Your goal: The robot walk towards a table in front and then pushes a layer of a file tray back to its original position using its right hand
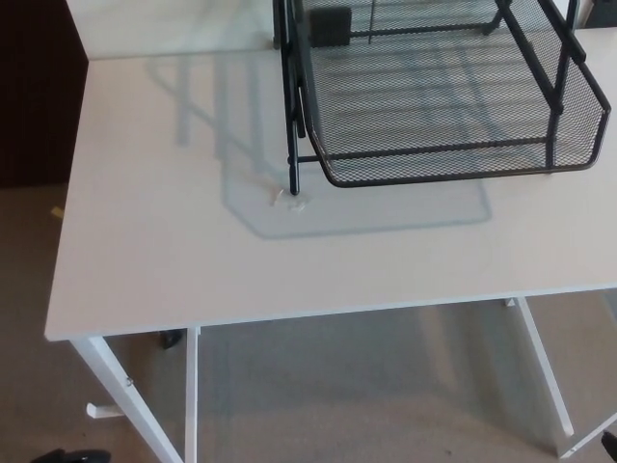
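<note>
A black wire-mesh file tray (434, 96) stands at the far right of the white table (174, 241). One mesh layer (453, 164) juts forward, past the frame's front upright post (293, 145), and hangs above the tabletop. Its shadow falls on the table below. Of my right hand, only a small dark tip (611, 445) shows at the bottom right corner, below the table's front edge and far from the tray. The tip of my left hand shows at the bottom left edge.
The table's front edge (318, 313) runs across the middle of the picture, with white legs (188, 395) below it over beige carpet. A dark wall or cabinet (39, 87) stands at the far left. The dark object (67, 455) at bottom left is my left hand's tip.
</note>
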{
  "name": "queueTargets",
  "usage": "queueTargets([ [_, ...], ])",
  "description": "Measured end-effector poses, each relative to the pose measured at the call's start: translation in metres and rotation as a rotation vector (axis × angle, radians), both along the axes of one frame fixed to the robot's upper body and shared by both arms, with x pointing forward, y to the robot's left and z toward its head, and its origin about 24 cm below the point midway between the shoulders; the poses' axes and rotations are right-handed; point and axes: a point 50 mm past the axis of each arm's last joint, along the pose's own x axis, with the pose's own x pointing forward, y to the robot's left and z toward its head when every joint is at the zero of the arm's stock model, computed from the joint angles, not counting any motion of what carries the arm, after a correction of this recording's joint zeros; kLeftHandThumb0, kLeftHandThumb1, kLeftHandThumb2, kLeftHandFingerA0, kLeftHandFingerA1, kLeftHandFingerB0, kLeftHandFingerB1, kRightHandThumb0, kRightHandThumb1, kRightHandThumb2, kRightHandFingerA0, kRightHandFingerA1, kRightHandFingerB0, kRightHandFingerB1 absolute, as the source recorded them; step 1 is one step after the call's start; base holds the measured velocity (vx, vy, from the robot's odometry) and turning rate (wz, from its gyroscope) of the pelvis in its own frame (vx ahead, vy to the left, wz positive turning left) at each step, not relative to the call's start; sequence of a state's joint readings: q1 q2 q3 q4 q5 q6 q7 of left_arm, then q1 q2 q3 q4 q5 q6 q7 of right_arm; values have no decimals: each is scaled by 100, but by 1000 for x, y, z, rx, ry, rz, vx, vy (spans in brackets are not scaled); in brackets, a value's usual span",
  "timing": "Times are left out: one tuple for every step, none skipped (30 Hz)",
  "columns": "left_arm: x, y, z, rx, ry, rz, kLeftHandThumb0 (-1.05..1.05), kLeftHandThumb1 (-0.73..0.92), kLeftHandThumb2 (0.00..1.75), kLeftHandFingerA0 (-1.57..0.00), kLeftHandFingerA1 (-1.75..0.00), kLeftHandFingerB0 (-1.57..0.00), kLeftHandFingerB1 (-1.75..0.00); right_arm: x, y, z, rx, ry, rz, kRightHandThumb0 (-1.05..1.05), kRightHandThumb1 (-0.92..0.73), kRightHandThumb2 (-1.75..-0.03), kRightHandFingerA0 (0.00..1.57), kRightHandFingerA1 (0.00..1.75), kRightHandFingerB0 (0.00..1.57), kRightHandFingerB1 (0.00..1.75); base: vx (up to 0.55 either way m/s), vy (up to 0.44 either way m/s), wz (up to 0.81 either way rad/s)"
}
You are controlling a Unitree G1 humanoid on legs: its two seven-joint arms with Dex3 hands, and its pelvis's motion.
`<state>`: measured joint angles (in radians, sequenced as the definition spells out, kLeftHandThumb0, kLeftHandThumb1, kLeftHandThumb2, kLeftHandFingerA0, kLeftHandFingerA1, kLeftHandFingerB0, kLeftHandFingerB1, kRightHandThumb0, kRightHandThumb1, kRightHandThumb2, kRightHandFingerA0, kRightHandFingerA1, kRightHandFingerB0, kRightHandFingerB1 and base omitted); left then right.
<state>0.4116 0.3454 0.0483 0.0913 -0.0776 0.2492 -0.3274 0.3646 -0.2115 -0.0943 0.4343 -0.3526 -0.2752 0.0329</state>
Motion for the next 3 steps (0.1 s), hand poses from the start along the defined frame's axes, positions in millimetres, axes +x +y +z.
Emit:
queueTargets([
  [0,1,0,1,-1,2,-5,41,84,-28,-54,-20,-49,0,0,-1,19,-2,-7,-69,-41,-84,0,29,0,14,0,0,0],
  [0,1,0,3,-2,3,-5,41,84,-29,-54,-21,-49,0,-1,-1,35,-4,-12,-69,-41,-84,0,31,0,14,0,0,0],
  [0,1,0,3,-2,3,-5,41,84,-29,-54,-21,-49,0,-1,-1,35,-4,-12,-69,-41,-84,0,31,0,14,0,0,0],
])
